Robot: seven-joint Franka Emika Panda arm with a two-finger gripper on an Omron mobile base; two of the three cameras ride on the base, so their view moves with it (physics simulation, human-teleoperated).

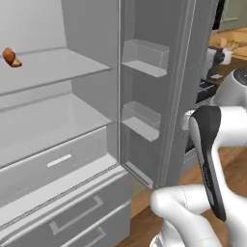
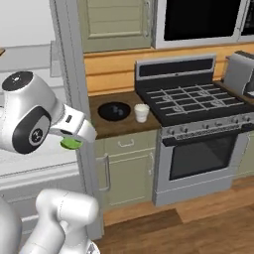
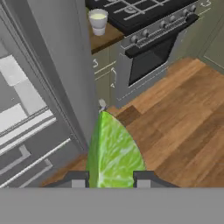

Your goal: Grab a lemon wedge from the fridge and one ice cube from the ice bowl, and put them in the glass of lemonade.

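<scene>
Hand view: the pincer (image 3: 112,179) is closed on the lemon wedge (image 3: 113,153), a yellow-green slice clamped between two dark fingertips (image 3: 78,178) so that most of it stands clear beyond them. The wedge's long axis runs straight out from the pincer, its pointed end directed away from the hand and its broad end seated between the tips; the pale cut face is turned towards the camera.

Far ahead of the pincer and a little to one side, the glass of lemonade (image 3: 98,20) is seen on the brown tabletop (image 3: 107,39), with a stove (image 3: 144,17) just beside it. Between the pincer and the glass stands the open grey door of the fridge (image 3: 61,70), close alongside the wedge. Wooden floor (image 3: 175,113) lies below.

In the right base view the ice bowl (image 2: 114,111) is seen just beside the glass, the two near but apart.

The step in hand is judged to be carrying the wedge to the glass. It would be done well if the hand is swung clear of the fridge door first, the grip is kept firm, and the wedge's point is brought over the glass mouth before release.
</scene>
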